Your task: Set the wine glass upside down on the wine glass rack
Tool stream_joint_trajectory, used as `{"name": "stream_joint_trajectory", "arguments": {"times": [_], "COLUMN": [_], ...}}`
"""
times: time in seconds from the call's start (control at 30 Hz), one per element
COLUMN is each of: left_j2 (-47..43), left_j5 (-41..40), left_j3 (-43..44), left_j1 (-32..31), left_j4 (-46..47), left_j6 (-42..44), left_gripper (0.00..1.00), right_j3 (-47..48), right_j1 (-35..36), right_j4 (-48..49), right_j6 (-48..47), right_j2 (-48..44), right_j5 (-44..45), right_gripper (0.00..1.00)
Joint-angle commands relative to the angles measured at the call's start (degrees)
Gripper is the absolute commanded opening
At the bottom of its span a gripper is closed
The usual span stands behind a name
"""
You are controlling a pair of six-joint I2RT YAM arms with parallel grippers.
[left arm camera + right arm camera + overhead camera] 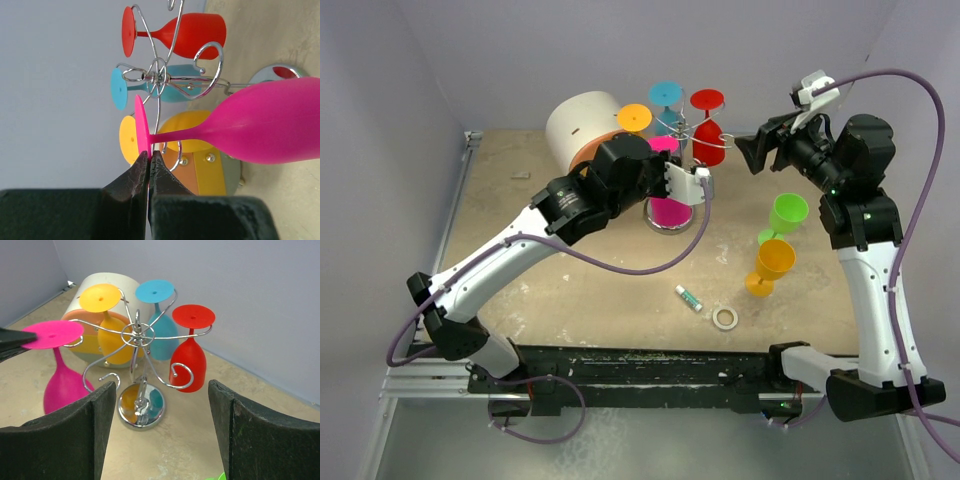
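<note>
The silver wire rack [137,332] stands on its round chrome base [141,407] at the back middle of the table; it also shows in the top view [692,135]. Yellow [100,297], blue [155,290] and red [192,357] glasses hang upside down on it. My left gripper [149,154] is shut on the foot rim of a pink wine glass [270,122], held upside down beside a curled arm [210,55] at the rack's left. I cannot tell whether the foot rests on an arm. My right gripper [161,385] is open and empty, facing the rack from the right.
A white-and-orange round box [582,120] stands behind the rack at left. A green glass [788,212] and an orange glass [772,262] stand upright at right. A small tube [689,297] and a tape roll [724,318] lie near the front.
</note>
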Motion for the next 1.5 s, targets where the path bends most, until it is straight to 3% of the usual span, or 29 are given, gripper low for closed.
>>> {"name": "stream_joint_trajectory", "arguments": {"times": [0.0, 0.23, 0.73, 1.47], "left_j2": [1.02, 4.3, 7.98, 1.33], "left_j5": [-6.38, -12.54, -13.86, -12.28], "left_j3": [0.25, -0.43, 1.11, -5.84], "left_j1": [-0.51, -0.24, 3.48, 5.07], "left_j4": [6.43, 10.57, 10.85, 10.24], "left_j6": [3.78, 6.41, 2.99, 2.19], "left_gripper": [0.0, 0.0, 0.0, 0.0], "right_j3": [-0.05, 0.29, -0.67, -1.01], "right_j1": [-0.67, -1.13, -1.23, -1.58], "right_j4": [3.29, 3.46, 3.82, 3.63], "right_j6": [1.45, 2.35, 2.91, 3.11], "right_j2": [-0.98, -0.87, -2.07, -1.77], "right_j5": [-3.56, -5.92, -8.08, -8.36], "right_gripper": [0.77, 0.76, 0.76, 0.76]}}
